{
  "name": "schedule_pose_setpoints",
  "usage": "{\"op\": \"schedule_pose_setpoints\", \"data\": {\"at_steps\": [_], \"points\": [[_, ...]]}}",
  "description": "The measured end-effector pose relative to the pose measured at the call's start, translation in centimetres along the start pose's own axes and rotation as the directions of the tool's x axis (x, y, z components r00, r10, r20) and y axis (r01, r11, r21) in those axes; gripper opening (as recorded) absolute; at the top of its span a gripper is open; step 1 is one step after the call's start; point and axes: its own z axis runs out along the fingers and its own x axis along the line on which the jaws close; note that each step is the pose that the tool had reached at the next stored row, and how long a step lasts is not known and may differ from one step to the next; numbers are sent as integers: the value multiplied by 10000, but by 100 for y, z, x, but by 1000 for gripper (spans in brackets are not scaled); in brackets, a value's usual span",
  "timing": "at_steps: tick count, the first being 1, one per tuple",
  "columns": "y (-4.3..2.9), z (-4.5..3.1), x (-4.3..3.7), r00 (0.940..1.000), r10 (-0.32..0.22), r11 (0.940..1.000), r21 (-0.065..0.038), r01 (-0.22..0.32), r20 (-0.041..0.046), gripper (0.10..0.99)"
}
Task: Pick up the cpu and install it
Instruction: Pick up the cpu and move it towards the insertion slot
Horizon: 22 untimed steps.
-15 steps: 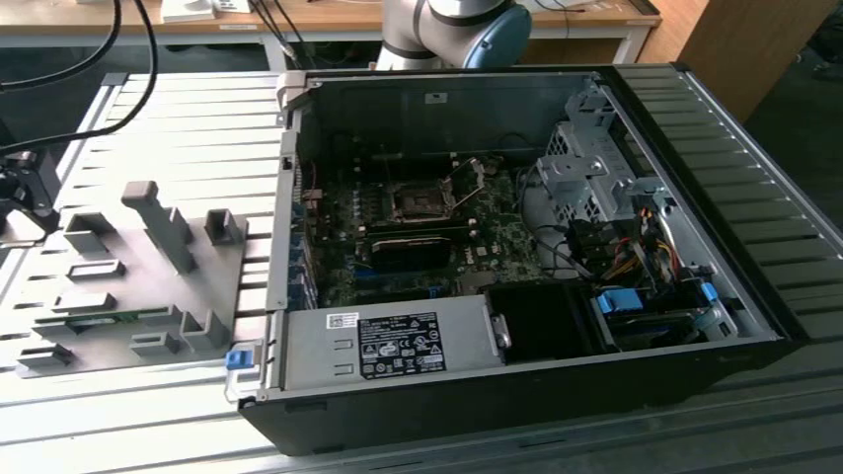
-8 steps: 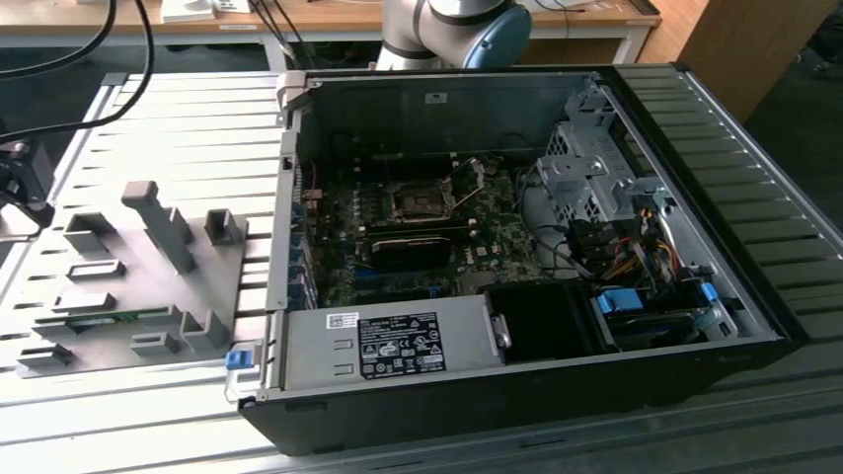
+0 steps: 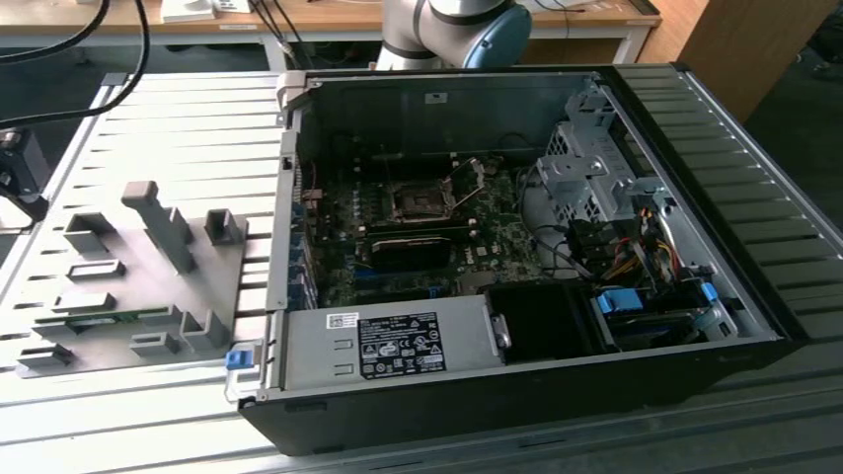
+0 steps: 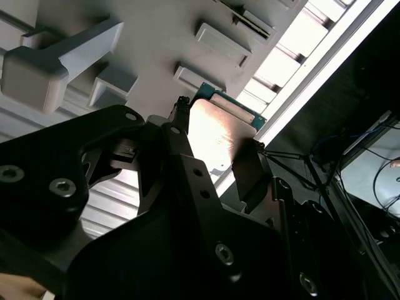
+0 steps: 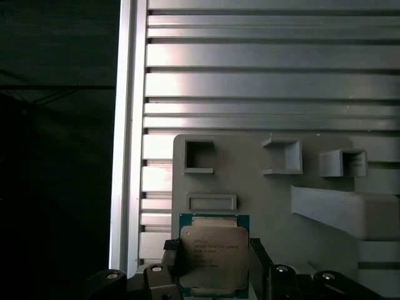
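Slotted aluminium table [image 3: 172, 99] carries everything. On it lies an opened computer case [image 3: 461, 405], side panel off and interior facing up. To the exterior view's left of the case sits a grey fixture plate [image 3: 158, 296] with raised blocks and shallow pockets. Arm [image 3: 455, 30] rises behind the case at the far edge.

Inside the case, the motherboard [image 3: 395, 257] lies flat. The grey power-supply box [image 3: 395, 346] is at the near wall, and the dark square socket [image 3: 421, 202] is mid-board.

Gripper [image 5: 214, 265], seen in both wrist views: the black fingers [image 5: 172, 256] are set wide against two opposite edges of the cpu [image 5: 214, 253], clamping it between them. The silvery top faces the first wrist camera, with a green rim showing around it. The second wrist view shows the same grasp [image 4: 215, 147] on the chip [image 4: 215, 131].

The cpu is over the plate [image 5: 269, 212], next to a small rectangular pocket [image 5: 211, 202], well apart from the socket. It does not touch the plate.
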Motion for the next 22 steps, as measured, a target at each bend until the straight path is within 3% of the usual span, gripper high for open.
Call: {"op": "schedule_pose_setpoints", "data": {"at_steps": [14,22], "points": [[19,-184,3,10000,0,10000,-1,0,1,529],[36,-346,6,10000,0,10000,-1,0,1,529]]}}
